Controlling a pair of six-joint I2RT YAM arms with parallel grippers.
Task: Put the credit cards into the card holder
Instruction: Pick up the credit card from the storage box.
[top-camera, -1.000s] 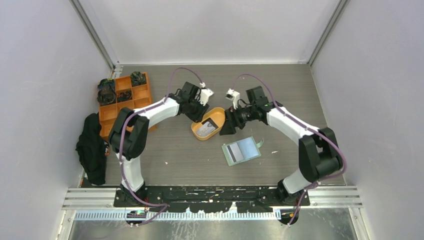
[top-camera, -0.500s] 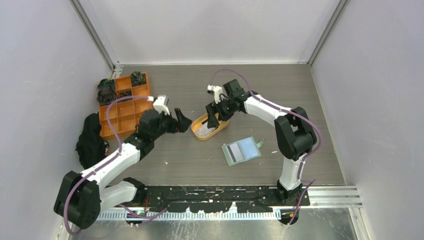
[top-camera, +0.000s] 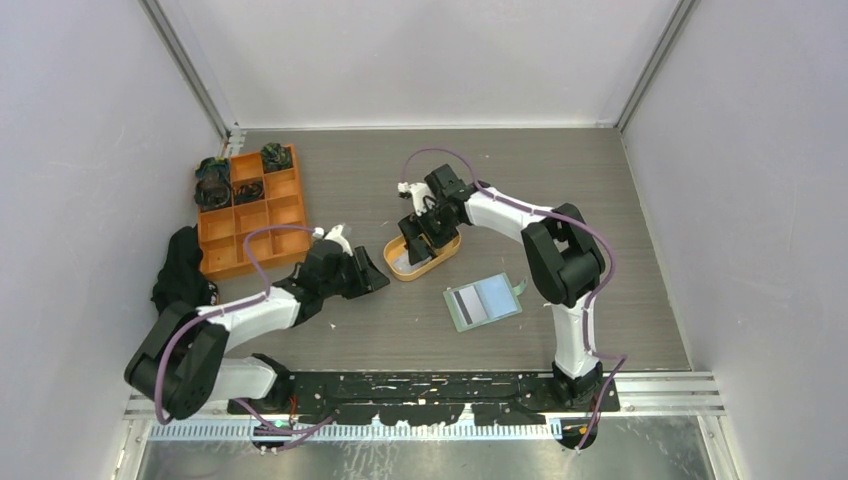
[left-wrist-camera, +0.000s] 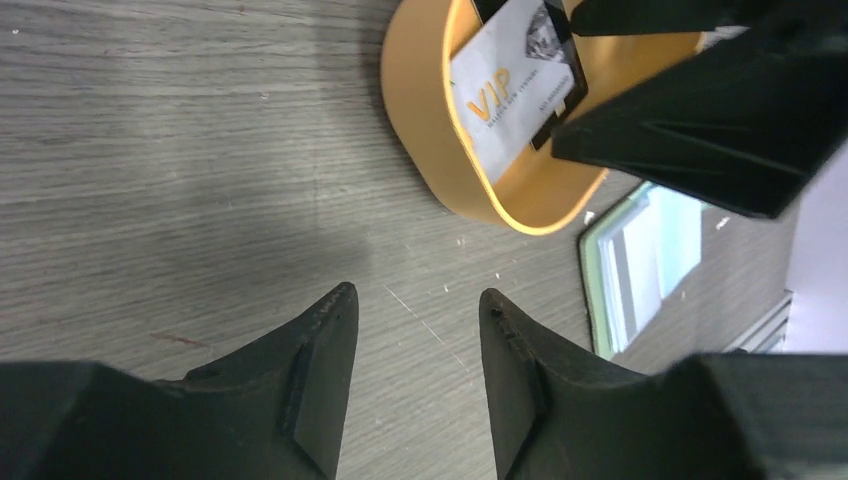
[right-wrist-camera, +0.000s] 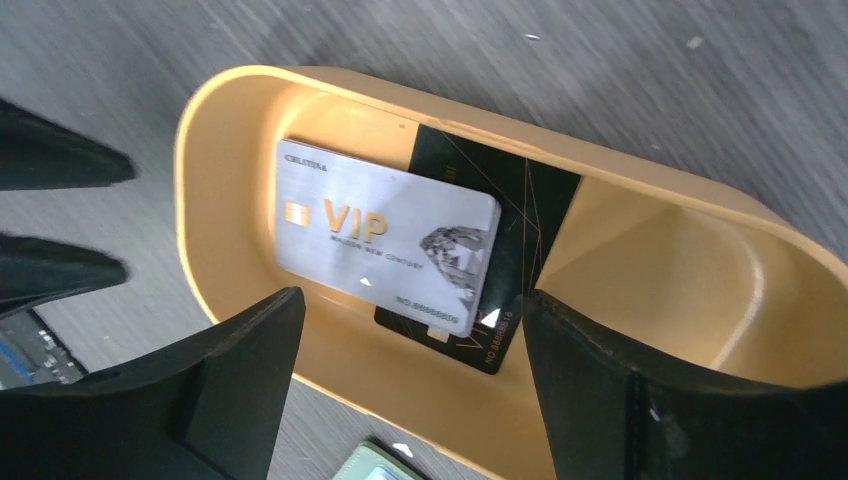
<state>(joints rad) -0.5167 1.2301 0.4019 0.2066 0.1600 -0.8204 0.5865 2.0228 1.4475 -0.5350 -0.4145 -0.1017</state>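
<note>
While my right hand (right-wrist-camera: 410, 305) hangs open, the credit cards (right-wrist-camera: 385, 235) lie just beneath it in the orange tray (right-wrist-camera: 230, 100); pickup stage, I judge: next, lower and pinch the top one.

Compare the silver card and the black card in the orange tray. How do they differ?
The silver card lies on top, in full view, while the black card sits beneath it, partly covered. The silver card carries gold VIP lettering, and the black card shows thin pale lines and a printed number. Both are flat rectangles lying inside the orange tray.
</note>
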